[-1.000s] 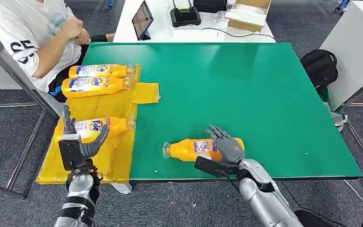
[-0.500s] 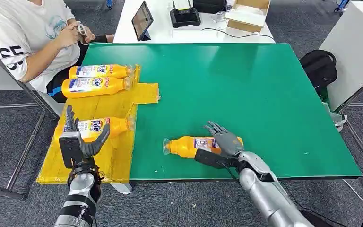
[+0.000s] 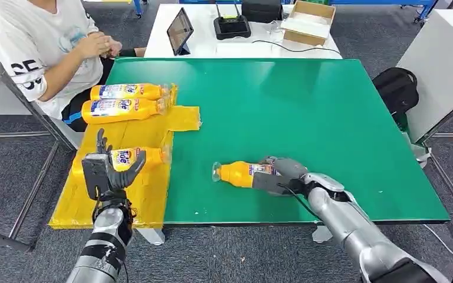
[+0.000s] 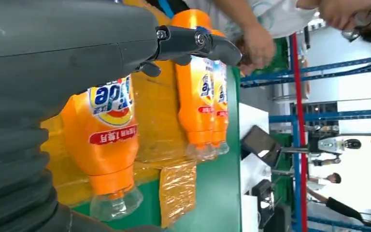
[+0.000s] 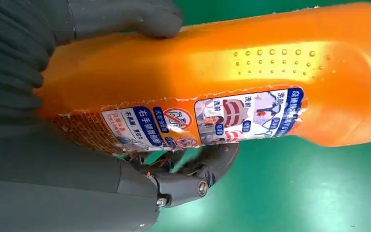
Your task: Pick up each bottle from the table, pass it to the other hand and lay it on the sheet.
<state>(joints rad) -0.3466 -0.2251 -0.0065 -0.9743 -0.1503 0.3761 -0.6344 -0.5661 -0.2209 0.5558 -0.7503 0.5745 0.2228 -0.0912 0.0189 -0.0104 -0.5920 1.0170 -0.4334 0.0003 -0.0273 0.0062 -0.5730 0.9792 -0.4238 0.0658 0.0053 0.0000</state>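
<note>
Green tabletop (image 3: 307,112) stretches ahead of me, with a yellow sheet (image 3: 147,127) draped over its left end. My right hand (image 3: 280,174) reaches in low from the near edge, thumb and fingers wrapped around the base end of an orange bottle (image 3: 239,174) lying on its side, cap toward the sheet. My left hand (image 3: 115,171) stands upright, fingers spread and holding nothing, above the sheet. Three bottles (image 3: 124,100) lie on the sheet. A person (image 3: 41,41) sits at the far left corner.

Glossy orange plastic bottle (image 5: 232,72) with a peeling paper label and clear cap; crinkled shiny yellow plastic sheet (image 3: 130,132) at nine o'clock; smooth matt green desk (image 3: 307,112); matt dark plastic fingers (image 5: 193,181).
</note>
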